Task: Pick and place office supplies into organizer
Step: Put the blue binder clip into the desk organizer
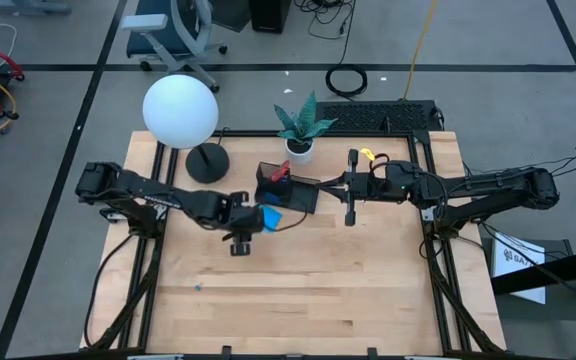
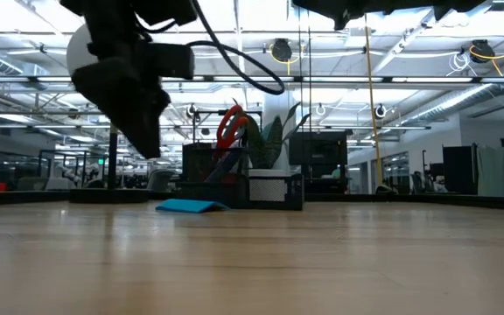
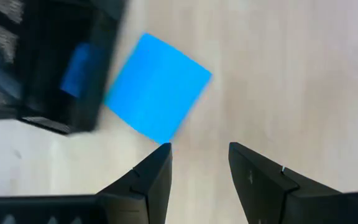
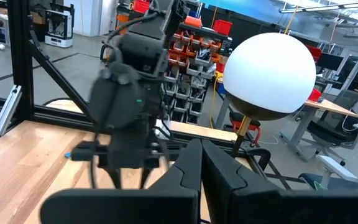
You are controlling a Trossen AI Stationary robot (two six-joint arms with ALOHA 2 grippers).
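note pad: the blue note pad (image 1: pixel 270 217) lies flat on the table (image 1: pixel 308 290), mid-frame in the high view, just beside the organizer (image 1: pixel 293 193). It looks light, thin and a bit bendy, so I'd guess pinching an edge beats pressing down on top.

scissors: the red scissors (image 1: pixel 281 176) are already standing in the organizer.

left gripper: the left gripper (image 3: pixel 199 163) hovers above the pad, pointing down, fingers apart, nothing held.

right gripper: the right gripper (image 1: pixel 352 188) sits right of centre, fingers pressed together, empty.

Bare table (image 1: pixel 308 290) is lying open across the near half, while the lamp (image 1: pixel 181 112), plant pot (image 1: pixel 300 148) and organizer (image 1: pixel 286 190) are crowding the far edge.
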